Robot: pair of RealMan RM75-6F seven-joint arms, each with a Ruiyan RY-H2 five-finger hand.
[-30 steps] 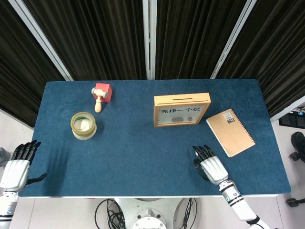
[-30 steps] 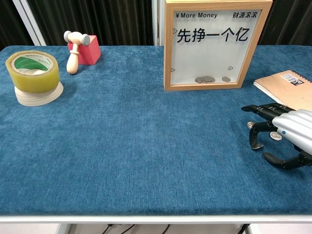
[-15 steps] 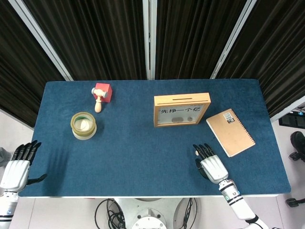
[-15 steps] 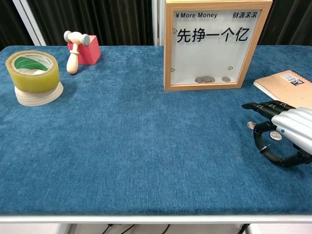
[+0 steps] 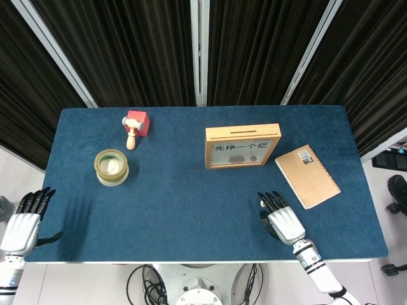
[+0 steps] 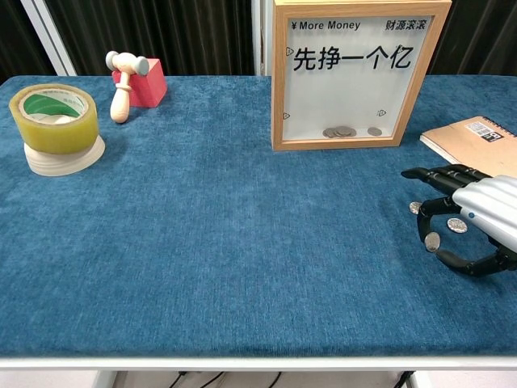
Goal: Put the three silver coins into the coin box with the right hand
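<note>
1. Head view: my right hand [image 5: 284,221] sits low over the blue table [image 5: 191,190], near the front edge, in front of the coin box [image 5: 242,146] and just left of the notebook [image 5: 307,175]. Over the last second it has crept slightly upward, otherwise barely moving. The fingers point away from me and cover the coins, so from here I cannot tell what they hold. My left hand [image 5: 24,220] hangs off the table's left front corner, fingers apart and holding nothing, unchanged. Tape roll [image 5: 111,166] and the toy hammer with its red block [image 5: 135,125] stand well apart from the work

2. Chest view: this is where the change shows. My right hand [image 6: 472,218] has its fingers [image 6: 440,173] stretched forward above the cloth and the thumb curled underneath. A second ago a dark fingertip was pressed on the nearest silver coin [image 6: 432,241]; now that coin stands tilted off the cloth, pinched between the fingertip and the thumb. Two more coins [image 6: 458,225] lie under the fingers, one at the far left [image 6: 415,208]. The coin box [image 6: 359,73] already shows a few coins at its bottom

3. My judgement: the first pinch slipped or was not completed, so all three coins remain to be picked up and lifted to the slot on top
</note>
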